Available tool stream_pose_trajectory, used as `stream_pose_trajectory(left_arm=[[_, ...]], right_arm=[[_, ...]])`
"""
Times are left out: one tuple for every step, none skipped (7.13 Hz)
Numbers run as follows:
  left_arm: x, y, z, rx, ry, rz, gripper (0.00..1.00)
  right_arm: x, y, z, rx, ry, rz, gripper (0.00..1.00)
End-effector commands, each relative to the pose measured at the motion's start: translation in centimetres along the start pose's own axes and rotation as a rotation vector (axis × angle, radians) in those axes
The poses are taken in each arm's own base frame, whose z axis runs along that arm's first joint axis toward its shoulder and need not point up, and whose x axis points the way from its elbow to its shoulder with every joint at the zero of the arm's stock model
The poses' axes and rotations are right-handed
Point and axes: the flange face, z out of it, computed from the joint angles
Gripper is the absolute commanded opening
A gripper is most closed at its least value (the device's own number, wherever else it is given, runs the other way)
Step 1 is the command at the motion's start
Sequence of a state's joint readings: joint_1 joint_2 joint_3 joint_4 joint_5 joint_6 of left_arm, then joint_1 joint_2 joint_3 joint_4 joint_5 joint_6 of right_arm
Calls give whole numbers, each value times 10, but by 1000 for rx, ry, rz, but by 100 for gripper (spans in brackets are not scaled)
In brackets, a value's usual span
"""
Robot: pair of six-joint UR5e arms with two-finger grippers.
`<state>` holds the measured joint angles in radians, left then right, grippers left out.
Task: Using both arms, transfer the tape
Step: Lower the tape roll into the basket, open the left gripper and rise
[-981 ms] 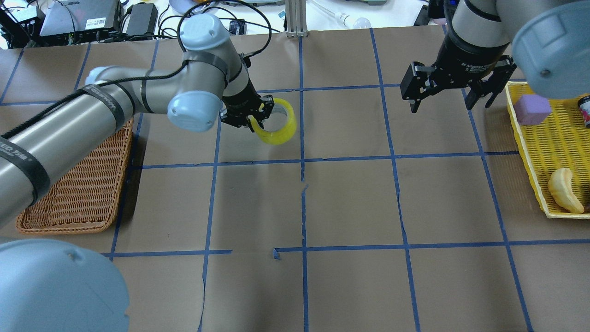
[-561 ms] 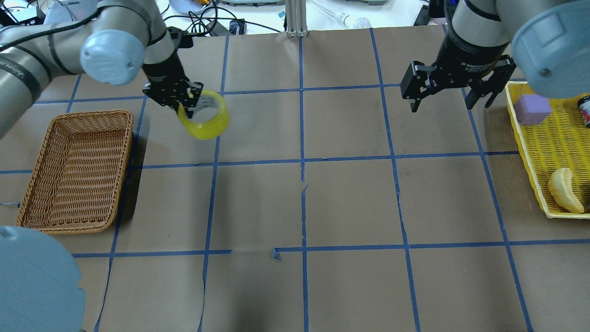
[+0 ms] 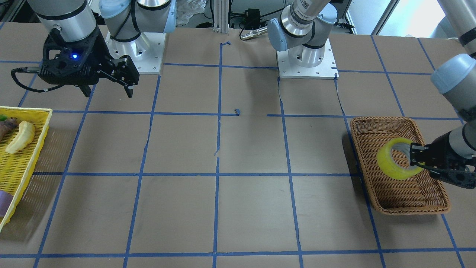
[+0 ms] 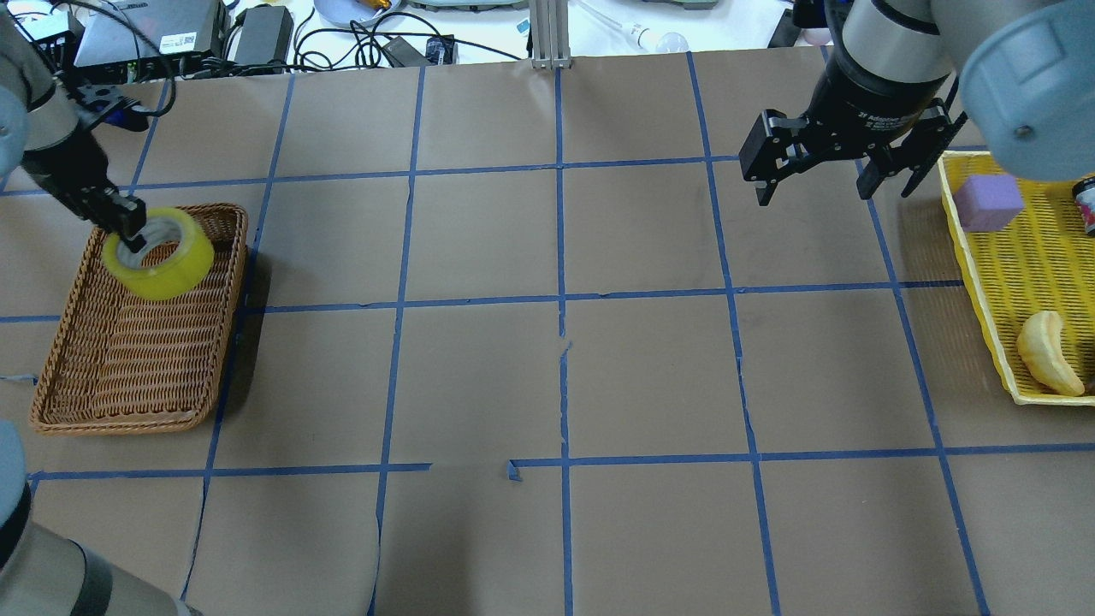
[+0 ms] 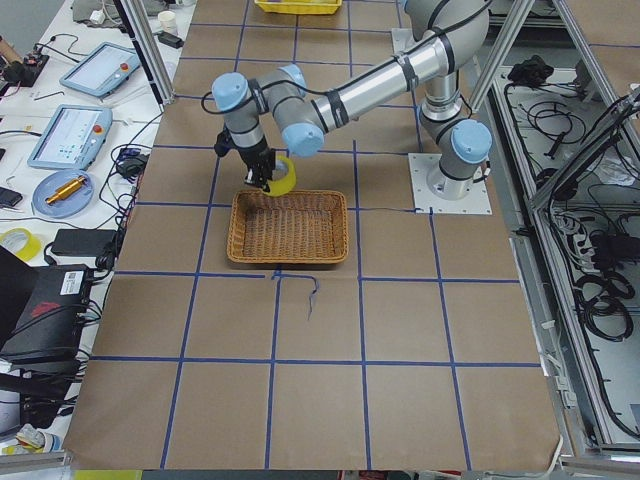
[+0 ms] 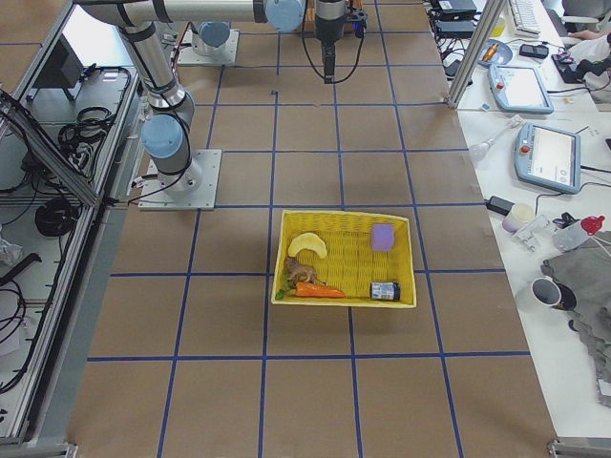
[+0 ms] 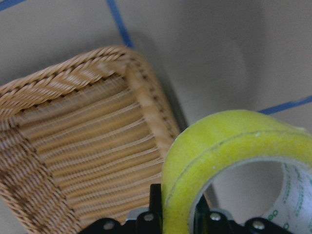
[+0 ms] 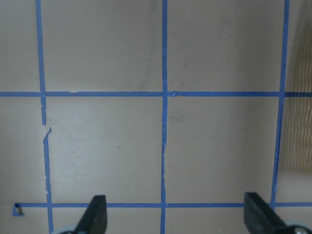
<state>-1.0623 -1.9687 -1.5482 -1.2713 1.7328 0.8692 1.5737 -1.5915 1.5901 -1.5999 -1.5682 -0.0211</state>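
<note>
The yellow tape [image 4: 158, 254] is hanging over one end of a wicker basket [image 4: 120, 376], its wall pinched between the left arm's fingers [image 4: 127, 221]. The left wrist view is showing that pinch close up, with the basket's corner below the fingers. The right arm's fingers [image 4: 758, 167] are standing spread wide, well apart from the tape. Their wrist view is showing only blue-lined tabletop [image 8: 107, 146] between them.
</note>
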Motion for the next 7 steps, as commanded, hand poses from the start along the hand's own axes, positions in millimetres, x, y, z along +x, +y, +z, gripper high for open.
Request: stream_pose_trajectory(left_arm=[[-27, 29, 93, 34, -27, -43, 0], [-16, 34, 112, 31, -25, -54, 0], [-15, 35, 100, 41, -35, -63, 98], [0, 28, 75, 54, -68, -34, 100], [19, 22, 34, 31, -62, 10, 100], [27, 24, -23, 21, -46, 34, 100], [48, 21, -75, 23, -27, 59, 100]], right_arm=[[0, 0, -4, 7, -12, -17, 100], [0, 1, -4, 5, -11, -19, 100], [-1, 1, -4, 7, -10, -21, 100], [-1, 1, -4, 8, -9, -22, 100], [0, 1, -4, 8, 1, -22, 100], [3, 1, -4, 7, 30, -23, 100], [3, 2, -5, 8, 35, -26, 100]])
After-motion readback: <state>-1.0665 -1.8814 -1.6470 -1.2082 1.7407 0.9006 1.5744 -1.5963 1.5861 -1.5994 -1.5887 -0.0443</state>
